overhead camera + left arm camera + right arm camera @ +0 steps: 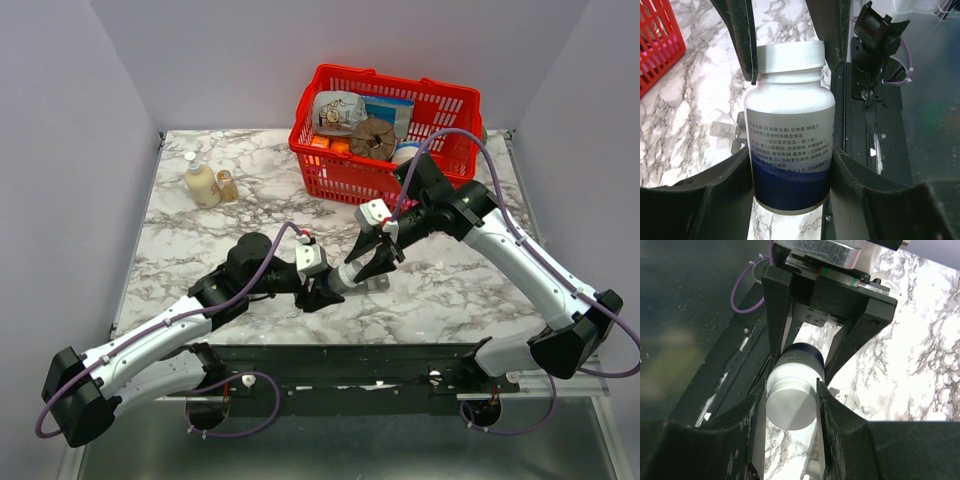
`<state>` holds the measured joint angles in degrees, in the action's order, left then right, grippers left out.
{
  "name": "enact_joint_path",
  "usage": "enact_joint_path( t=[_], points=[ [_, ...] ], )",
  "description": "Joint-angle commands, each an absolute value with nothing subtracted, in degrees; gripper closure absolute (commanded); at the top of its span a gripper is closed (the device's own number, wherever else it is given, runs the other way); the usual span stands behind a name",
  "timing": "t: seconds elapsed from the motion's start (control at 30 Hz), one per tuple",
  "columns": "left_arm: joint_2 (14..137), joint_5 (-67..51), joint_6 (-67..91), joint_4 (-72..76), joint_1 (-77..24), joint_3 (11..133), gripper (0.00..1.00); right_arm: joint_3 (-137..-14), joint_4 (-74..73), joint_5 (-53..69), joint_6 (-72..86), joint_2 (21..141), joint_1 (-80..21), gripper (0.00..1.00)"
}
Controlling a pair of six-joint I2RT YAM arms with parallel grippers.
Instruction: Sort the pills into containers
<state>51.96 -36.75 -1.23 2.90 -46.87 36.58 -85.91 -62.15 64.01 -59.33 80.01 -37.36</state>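
**Obscured, cropped, too small**

Top view: pill bottle (345, 277) mostly hidden between left gripper (322, 294) and right gripper (374, 266). Only an end of the grey strip (378, 285) shows beneath them, so its compartments can't be counted. Red basket (385, 140) contents too small to name.

Left wrist: basket cut off by the frame edge; strip partly behind the bottle.

Right wrist: cap (791, 402) hides most of the bottle body.
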Motion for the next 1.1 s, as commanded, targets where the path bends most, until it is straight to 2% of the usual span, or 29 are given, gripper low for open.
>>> enact_joint_path(
  t=[0.0, 0.13, 0.37, 0.63, 0.77, 0.83, 0.87, 0.97, 1.0, 1.07],
  points=[
    [51.9, -40.7, -2.5, -3.2, -46.4, 35.0, 1.00, -84.7, -59.5, 62.8, -58.0, 76.4, -35.6, 0.94],
    [51.9, -40.5, -2.7, -4.0, -46.3, 34.8, 1.00, -86.1, -58.0, 59.9, -56.4, 75.8, -35.4, 0.94],
    [52.5, -42.9, -2.5, -3.4, -46.0, 35.4, 1.00, -85.3, -64.3, 58.6, -68.4, 73.1, -36.8, 0.94],
    [55.0, -46.9, -0.8, -1.1, -45.4, 36.5, 1.00, -84.2, -62.7, 45.9, -74.2, 74.4, -44.8, 0.96],
    [56.1, -47.1, -1.1, -1.1, -44.9, 36.4, 1.00, -86.5, -61.7, 44.5, -72.9, 75.5, -46.8, 0.96],
    [56.1, -46.6, -1.1, -1.1, -44.6, 36.0, 1.00, -88.0, -60.2, 44.6, -65.6, 75.8, -46.8, 0.93],
    [55.8, -46.4, -1.2, -1.1, -44.6, 35.9, 1.00, -88.8, -57.7, 44.4, -61.6, 75.8, -46.8, 0.90],
    [54.9, -44.7, -1.9, -1.7, -44.5, 35.5, 1.00, -90.2, -50.7, 45.6, -42.1, 74.5, -43.9, 0.38],
    [54.7, -44.2, -2.1, -1.8, -44.5, 35.4, 1.00, -89.8, -49.6, 47.3, -38.7, 74.1, -42.7, 0.16],
    [53.4, -42.3, -2.8, -1.8, -44.5, 34.9, 1.00, -86.1, -44.2, 50.2, -27.4, 71.8, -40.0, 0.04]
  ],
)
